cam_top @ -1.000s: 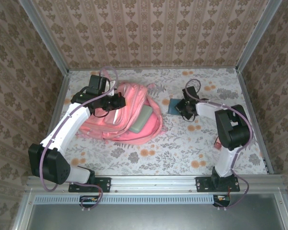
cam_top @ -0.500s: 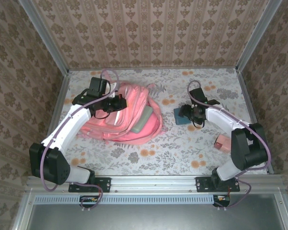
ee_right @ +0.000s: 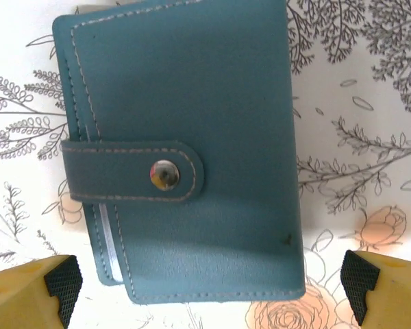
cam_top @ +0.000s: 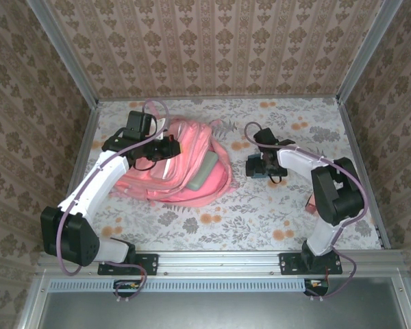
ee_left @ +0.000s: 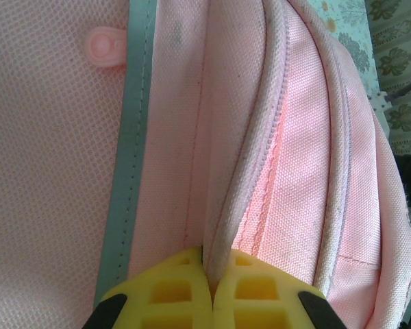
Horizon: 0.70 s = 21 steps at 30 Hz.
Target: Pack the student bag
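Where a second ago the right fingers [ee_right: 20, 291] were shut near the blue wallet [ee_right: 185, 123], they now stand wide apart over it, one tip on each side, while it lies flat on the tabletop [ee_right: 370, 103]. The left fingers [ee_left: 171, 298] are clamped on a seam of the pink bag [ee_left: 301, 171], left of the wallet. Grasping the wallet for packing looks next.
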### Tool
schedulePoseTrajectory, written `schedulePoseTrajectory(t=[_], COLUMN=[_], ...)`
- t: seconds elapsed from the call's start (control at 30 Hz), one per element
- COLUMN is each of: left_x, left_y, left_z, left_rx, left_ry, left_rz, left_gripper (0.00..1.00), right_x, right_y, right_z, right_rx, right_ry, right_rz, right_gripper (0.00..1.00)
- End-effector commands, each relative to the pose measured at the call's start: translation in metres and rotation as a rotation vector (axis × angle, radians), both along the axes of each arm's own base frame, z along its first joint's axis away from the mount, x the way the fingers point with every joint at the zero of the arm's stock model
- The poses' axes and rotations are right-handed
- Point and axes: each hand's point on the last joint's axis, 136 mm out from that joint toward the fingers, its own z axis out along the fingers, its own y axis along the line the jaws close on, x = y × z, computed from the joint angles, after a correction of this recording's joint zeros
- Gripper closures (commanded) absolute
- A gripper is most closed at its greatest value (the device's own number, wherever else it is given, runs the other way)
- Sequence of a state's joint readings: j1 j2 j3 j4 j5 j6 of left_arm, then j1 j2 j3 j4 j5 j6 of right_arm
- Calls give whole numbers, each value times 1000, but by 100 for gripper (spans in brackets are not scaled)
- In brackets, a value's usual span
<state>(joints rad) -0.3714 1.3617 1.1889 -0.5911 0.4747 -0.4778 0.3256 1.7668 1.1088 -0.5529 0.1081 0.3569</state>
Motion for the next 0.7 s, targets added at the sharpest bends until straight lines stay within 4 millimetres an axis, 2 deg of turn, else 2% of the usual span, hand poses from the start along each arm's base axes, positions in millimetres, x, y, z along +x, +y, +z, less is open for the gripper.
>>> schedulePoseTrajectory(t=[0.0,0.13,0.3,0.53,0.67], left_x=[-4,0,1,1,0], left_y=[0,-1,-4,-4,-5], left_z=[19,23,24,25,28], left_rx=[-20,-9,-4,-4,-10], left_ry=[-14,-10,-10,-15,-22], left_rz=[-6,-8,-10,-12,-12], left_gripper=[100,100,100,100,100], right_x=[4,4,7,1,-4], right_y=[-5,-2,0,7,12], right_z=[-11,-28,-29,-18,-3], right_rx=[-80,-83,-82,-24,11], right_ry=[53,92,83,60,28], right_rz=[37,43,47,41,34], right_gripper=[0,0,1,25,29])
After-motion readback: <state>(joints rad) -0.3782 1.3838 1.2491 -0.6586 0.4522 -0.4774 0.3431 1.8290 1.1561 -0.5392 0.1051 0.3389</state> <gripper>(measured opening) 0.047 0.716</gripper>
